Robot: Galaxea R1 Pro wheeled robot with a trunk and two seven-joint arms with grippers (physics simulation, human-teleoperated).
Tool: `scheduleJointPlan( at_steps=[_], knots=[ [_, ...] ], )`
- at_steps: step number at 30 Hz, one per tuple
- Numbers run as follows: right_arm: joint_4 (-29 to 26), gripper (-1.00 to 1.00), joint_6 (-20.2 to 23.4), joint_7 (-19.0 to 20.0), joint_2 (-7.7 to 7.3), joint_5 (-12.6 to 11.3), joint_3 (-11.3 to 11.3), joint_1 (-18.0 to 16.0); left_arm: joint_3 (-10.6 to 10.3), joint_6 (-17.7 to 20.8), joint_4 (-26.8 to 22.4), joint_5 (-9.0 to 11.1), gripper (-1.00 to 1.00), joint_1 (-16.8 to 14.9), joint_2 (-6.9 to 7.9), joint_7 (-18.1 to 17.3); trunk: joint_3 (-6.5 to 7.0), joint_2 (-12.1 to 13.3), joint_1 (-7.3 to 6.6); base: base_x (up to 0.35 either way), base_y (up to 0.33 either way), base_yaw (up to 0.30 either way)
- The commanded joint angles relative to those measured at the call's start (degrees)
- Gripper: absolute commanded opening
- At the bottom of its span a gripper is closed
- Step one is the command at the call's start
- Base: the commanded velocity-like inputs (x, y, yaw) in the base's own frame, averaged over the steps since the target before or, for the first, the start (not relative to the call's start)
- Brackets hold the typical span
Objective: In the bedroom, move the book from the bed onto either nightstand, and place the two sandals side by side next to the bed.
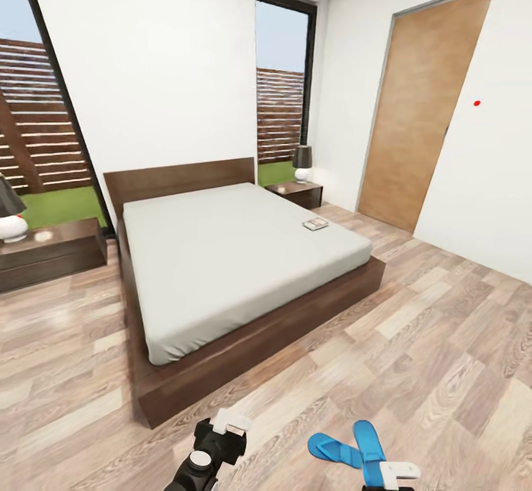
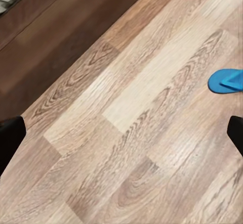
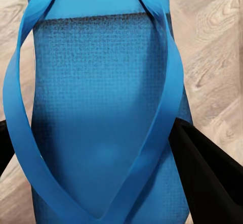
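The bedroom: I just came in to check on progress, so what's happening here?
The right gripper holds one blue sandal, fingers either side of it, above the floor near the bed's foot. The other sandal lies on the floor. The left gripper is open over bare floor. The book lies on the mattress.

book (image 1: 315, 224): on the bed (image 1: 236, 262), near its right edge
nightstand (image 1: 297, 193): right of the headboard
sandals (image 1: 353, 447): one held in the right gripper, the other on the floor (image 1: 443, 358), before the bed's foot
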Motion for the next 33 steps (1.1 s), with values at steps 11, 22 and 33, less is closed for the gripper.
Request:
scheduleJointPlan(
  at_steps=[11,22,33],
  knots=[
    [0.05,-1.0,-0.16,-0.22,-0.07,-0.08,0.11,-0.05,-0.26,0.31,-0.09,0.12,1.0,-0.02,0.04,0.37,-0.05,-0.03,0.01,0.044,0.049,-0.294],
    [0.04,-1.0,-0.16,-0.22,-0.07,-0.06,0.16,-0.05,-0.25,0.31,-0.09,0.12,1.0,-0.02,0.04,0.36,-0.05,-0.03,0.01,0.003,0.069,-0.294],
    [0.04,-1.0,-0.16,-0.22,-0.01,-0.05,0.17,-0.05,-0.26,0.31,-0.09,0.12,1.0,-0.02,0.04,0.36,-0.05,-0.03,0.01,0.021,0.242,-0.294]
  ],
)
